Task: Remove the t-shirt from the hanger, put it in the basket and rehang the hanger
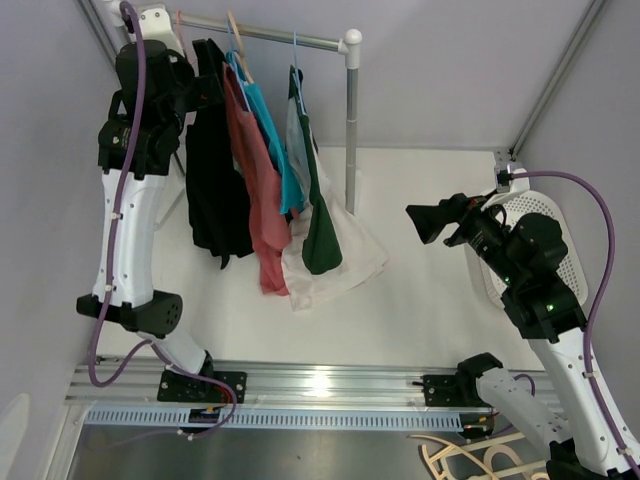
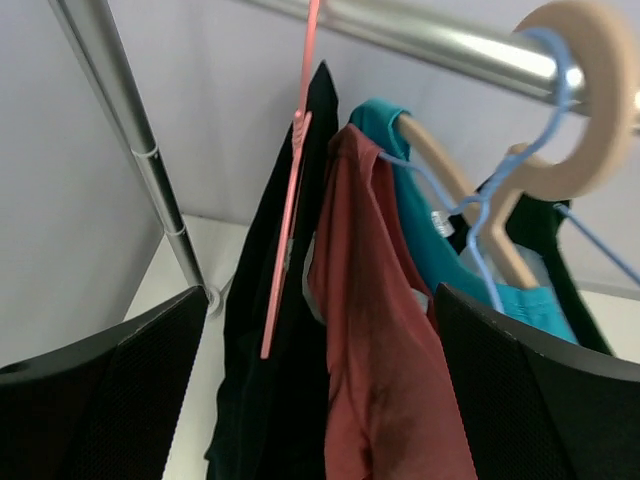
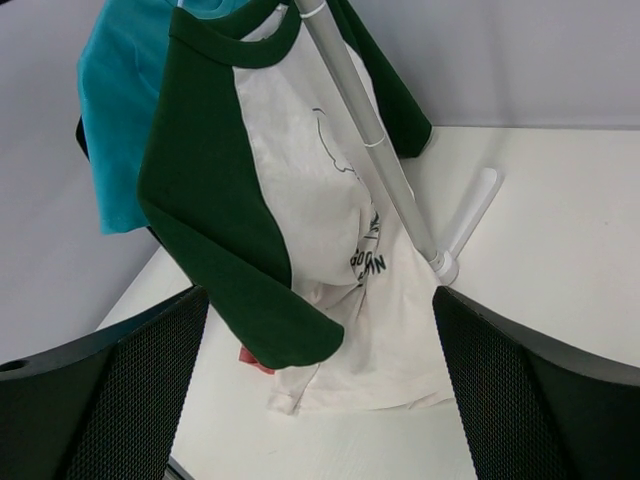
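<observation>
Well, your left claw (image 2: 320,300) and right claw (image 1: 428,222) both gape empty; the red t-shirt (image 2: 380,340), hanging from the rail (image 1: 280,35) at the worktop's (image 1: 430,290) far-left corner, looks limp and light, so pinch its shoulder.

Left tool (image 2: 320,295) raised, jaws wide, right tool (image 3: 320,292) lower, wide

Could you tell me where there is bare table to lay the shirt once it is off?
Bare table lies between the rack post and the right gripper, and in front of the hanging shirts up to the aluminium rail. Crowded: the shirts bunched beside the left arm.
</observation>
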